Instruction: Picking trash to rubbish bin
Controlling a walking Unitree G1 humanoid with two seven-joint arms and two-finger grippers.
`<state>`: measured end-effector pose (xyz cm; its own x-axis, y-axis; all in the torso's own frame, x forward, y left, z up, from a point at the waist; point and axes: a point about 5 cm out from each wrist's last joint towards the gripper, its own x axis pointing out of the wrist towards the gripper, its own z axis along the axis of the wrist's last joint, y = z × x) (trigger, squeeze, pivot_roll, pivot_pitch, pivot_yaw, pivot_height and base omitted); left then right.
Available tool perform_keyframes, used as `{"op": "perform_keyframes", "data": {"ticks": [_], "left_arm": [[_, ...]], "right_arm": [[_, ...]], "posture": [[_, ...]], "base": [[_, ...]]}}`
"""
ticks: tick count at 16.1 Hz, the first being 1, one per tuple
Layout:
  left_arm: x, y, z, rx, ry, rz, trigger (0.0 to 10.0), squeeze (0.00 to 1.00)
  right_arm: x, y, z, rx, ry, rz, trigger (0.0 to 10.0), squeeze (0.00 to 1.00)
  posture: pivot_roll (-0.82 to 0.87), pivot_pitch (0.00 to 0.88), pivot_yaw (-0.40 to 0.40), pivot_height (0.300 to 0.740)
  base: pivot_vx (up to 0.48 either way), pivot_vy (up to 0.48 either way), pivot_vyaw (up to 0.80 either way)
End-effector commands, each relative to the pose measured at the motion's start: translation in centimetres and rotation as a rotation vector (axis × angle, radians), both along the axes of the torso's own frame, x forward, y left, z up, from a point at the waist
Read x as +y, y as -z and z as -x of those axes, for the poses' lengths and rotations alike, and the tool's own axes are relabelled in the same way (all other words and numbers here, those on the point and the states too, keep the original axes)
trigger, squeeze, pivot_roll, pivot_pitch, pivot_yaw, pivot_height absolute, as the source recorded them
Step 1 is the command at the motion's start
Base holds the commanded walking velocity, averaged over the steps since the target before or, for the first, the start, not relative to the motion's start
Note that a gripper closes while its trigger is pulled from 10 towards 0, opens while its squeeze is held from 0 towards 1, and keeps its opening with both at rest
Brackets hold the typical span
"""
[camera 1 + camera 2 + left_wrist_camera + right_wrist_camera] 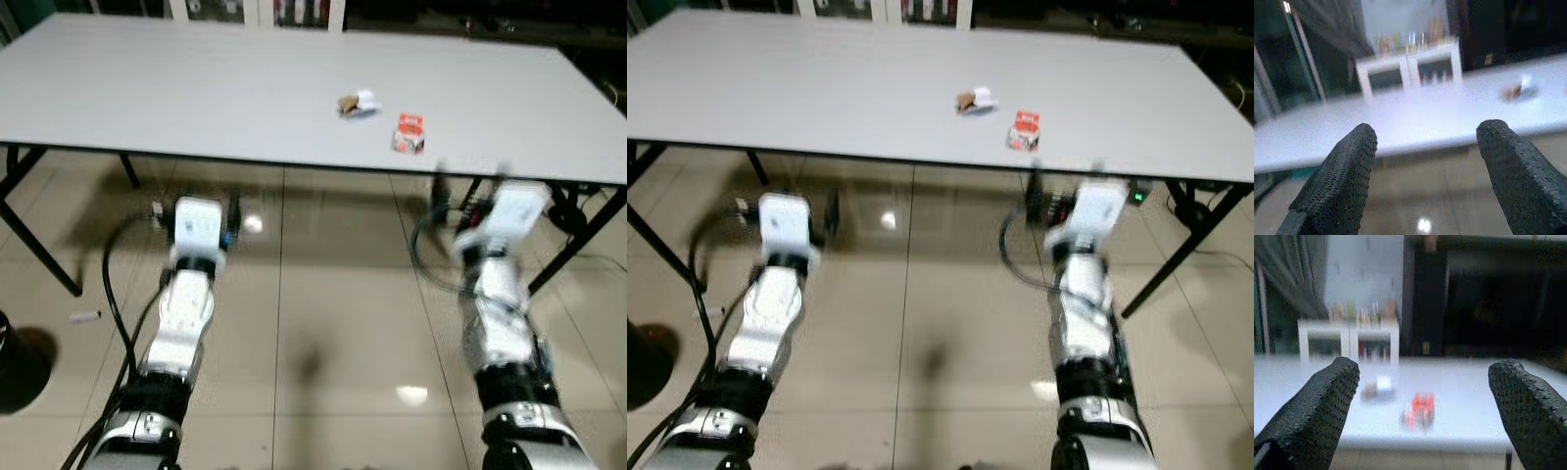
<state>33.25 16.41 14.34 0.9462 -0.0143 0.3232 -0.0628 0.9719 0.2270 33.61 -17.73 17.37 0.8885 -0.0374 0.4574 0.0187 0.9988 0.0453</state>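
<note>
A wide white table (196, 88) on black legs spans the upper half of the frame, standing on a glossy beige tiled floor (323, 333) that reflects ceiling lights. Along the top edge, behind the table, sits a white shelf unit (1410, 68) holding blurred items. At the lower left edge a dark round object (15, 367) rests on the tiles, with a small pale scrap (85, 316) lying nearby

table (196, 88) pale grey | carton (409, 132) red-white | wrapper (359, 103) white-brown | tool fingers (1317, 406) black, dotted | floor (323, 294) beige tiles
</note>
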Motion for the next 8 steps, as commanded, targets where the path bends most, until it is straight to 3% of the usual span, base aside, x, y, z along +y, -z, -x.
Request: {"op": "perform_keyframes", "data": {"ticks": [1,5,8], "left_arm": [[-0.8,-0.6,0.4,-0.015,0.032,-0.011,10.0,0.0],[-0.7,-2.5,0.6,-0.077,0.01,-0.001,10.0,0.0],[-0.7,-2.5,1.2,-0.065,0.006,0.003,10.0,0.0]], "right_arm": [[0.1,-1.1,0.7,-0.039,0.017,-0.001,10.0,0.0],[1.0,-1.7,1.7,-0.056,0.015,-0.025,10.0,0.0],[1.4,-0.5,1.9,0.033,-0.007,-0.02,10.0,0.0]], "posture": [[-0.04,0.013,-0.044,0.74],[-0.05,0.005,-0.046,0.74],[-0.04,0.008,-0.056,0.74]], "base": [[0.0,0.0,0.0],[0.0,0.0,0.0],[0.0,0.0,0.0]]}}
